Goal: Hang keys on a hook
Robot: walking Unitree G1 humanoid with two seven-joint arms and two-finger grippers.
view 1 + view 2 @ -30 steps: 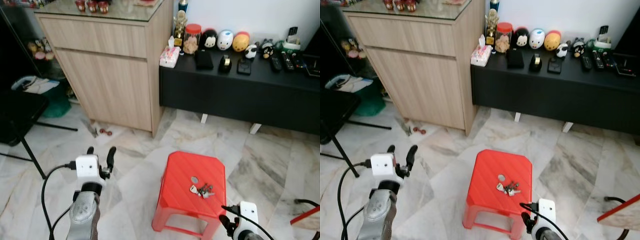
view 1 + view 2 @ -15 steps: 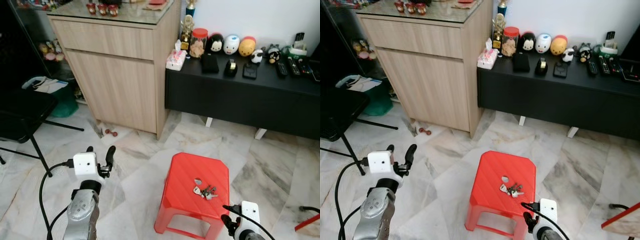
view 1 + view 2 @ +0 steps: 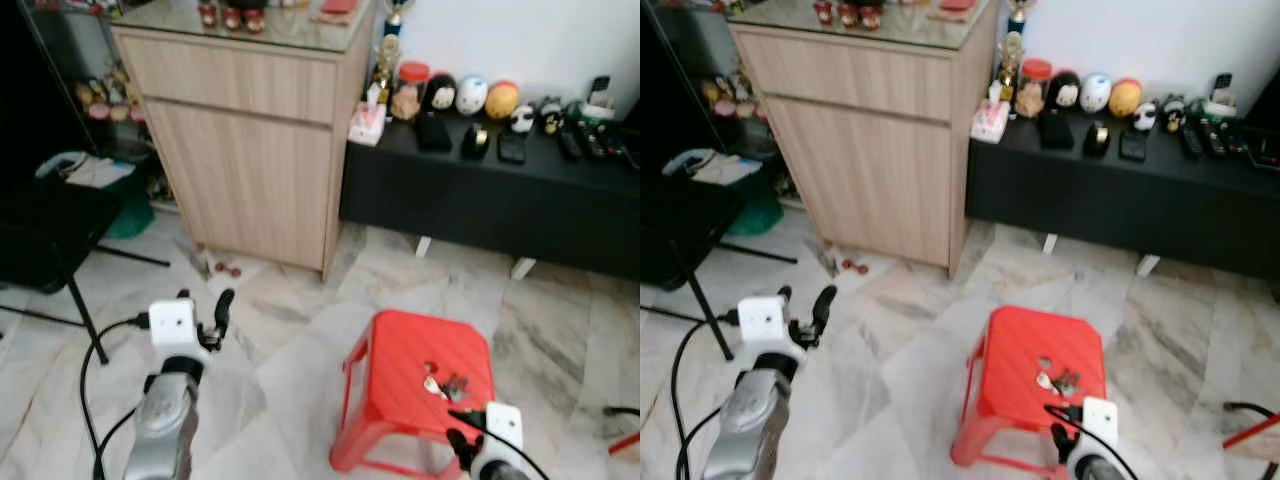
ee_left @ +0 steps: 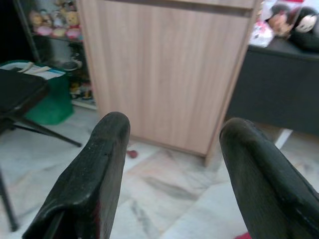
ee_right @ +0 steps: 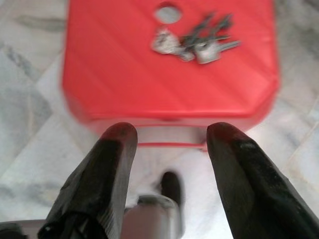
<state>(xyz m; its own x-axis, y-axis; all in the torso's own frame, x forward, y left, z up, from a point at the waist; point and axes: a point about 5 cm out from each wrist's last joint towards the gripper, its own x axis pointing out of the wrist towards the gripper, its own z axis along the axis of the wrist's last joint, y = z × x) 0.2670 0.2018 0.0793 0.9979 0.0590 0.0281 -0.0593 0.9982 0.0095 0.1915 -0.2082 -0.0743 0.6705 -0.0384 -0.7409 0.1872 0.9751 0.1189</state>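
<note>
A: Marble floor (image 3: 300,360), red plastic stool (image 3: 400,400) lower right; where's the key bunch (image 5: 192,42)?

B: On its seat, lying crosswise ahead of the released right gripper (image 5: 167,164). Left gripper (image 4: 172,164), also parted, faces the wooden cabinet (image 4: 164,69).

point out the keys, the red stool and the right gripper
keys (image 5: 192,41), right wrist view, middle of the bunch
red stool (image 3: 400,385), left eye view, bare part of the seat
right gripper (image 5: 169,144), right wrist view, midway between its fingertips, jaws open
</note>
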